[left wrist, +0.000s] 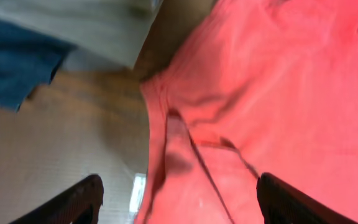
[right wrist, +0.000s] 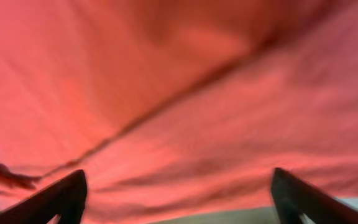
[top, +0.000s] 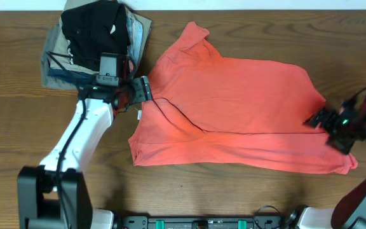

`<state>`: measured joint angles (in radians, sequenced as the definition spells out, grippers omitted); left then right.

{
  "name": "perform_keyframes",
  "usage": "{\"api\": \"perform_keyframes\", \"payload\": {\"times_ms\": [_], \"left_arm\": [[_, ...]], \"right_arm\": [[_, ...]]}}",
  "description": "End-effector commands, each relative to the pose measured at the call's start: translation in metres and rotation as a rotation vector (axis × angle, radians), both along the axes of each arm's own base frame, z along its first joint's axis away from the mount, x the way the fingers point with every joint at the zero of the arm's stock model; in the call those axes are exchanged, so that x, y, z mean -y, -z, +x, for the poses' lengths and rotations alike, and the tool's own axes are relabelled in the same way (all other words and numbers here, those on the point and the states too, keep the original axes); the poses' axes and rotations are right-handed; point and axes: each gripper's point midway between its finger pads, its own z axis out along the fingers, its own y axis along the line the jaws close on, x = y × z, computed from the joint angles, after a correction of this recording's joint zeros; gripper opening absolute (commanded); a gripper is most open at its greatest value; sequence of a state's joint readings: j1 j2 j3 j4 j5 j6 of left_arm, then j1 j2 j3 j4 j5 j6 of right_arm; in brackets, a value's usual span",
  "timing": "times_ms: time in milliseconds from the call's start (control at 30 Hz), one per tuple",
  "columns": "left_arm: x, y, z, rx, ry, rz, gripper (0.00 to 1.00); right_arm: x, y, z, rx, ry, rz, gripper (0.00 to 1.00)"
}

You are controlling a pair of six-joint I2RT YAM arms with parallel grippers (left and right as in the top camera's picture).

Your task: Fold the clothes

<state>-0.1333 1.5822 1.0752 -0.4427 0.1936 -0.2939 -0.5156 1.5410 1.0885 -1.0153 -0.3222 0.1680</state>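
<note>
The coral-red T-shirt lies on the table, its lower part folded up along a long crease, with one sleeve pointing to the back. My left gripper is open at the shirt's left edge, near the collar end; the left wrist view shows the red cloth between its spread fingers. My right gripper is open at the shirt's right edge. The right wrist view is filled with red cloth and its fingers stand wide apart above it.
A pile of folded garments, black on top of tan, grey and blue ones, sits at the back left, just behind my left gripper. The wooden table shows bare in front of the shirt. The pile's blue and grey edge shows in the left wrist view.
</note>
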Motion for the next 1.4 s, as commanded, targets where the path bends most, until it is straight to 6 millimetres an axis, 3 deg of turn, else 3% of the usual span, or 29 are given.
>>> {"api": "perform_keyframes", "payload": {"times_ms": [0, 133, 267, 467, 667, 867, 1100, 1367], "left_arm": [[0.017, -0.008, -0.012, -0.029, 0.058, -0.063, 0.81], [0.04, 0.015, -0.037, -0.142, 0.125, -0.099, 0.9], [0.058, 0.036, -0.059, -0.231, 0.184, -0.081, 0.92], [0.085, 0.058, -0.09, -0.347, 0.278, -0.045, 0.92], [0.095, 0.075, -0.104, -0.412, 0.316, -0.018, 0.92], [0.094, 0.083, -0.107, -0.439, 0.314, -0.012, 0.93], [0.093, 0.083, -0.107, -0.44, 0.314, -0.011, 0.93], [0.094, 0.083, -0.106, -0.437, 0.314, -0.012, 0.93]], "right_arm": [[0.031, -0.039, 0.02, 0.1, 0.036, -0.139, 0.99], [0.061, -0.053, 0.038, 0.168, 0.122, -0.243, 0.99], [0.071, -0.051, 0.054, 0.216, 0.137, -0.257, 0.99], [0.089, -0.027, 0.071, 0.21, 0.142, -0.265, 0.99], [0.102, 0.008, 0.079, 0.159, 0.13, -0.229, 0.99], [0.099, 0.031, 0.107, 0.217, 0.036, -0.166, 0.98], [0.092, 0.061, 0.124, 0.257, -0.017, -0.092, 0.98], [0.063, 0.09, 0.136, 0.278, -0.137, -0.015, 0.98]]}}
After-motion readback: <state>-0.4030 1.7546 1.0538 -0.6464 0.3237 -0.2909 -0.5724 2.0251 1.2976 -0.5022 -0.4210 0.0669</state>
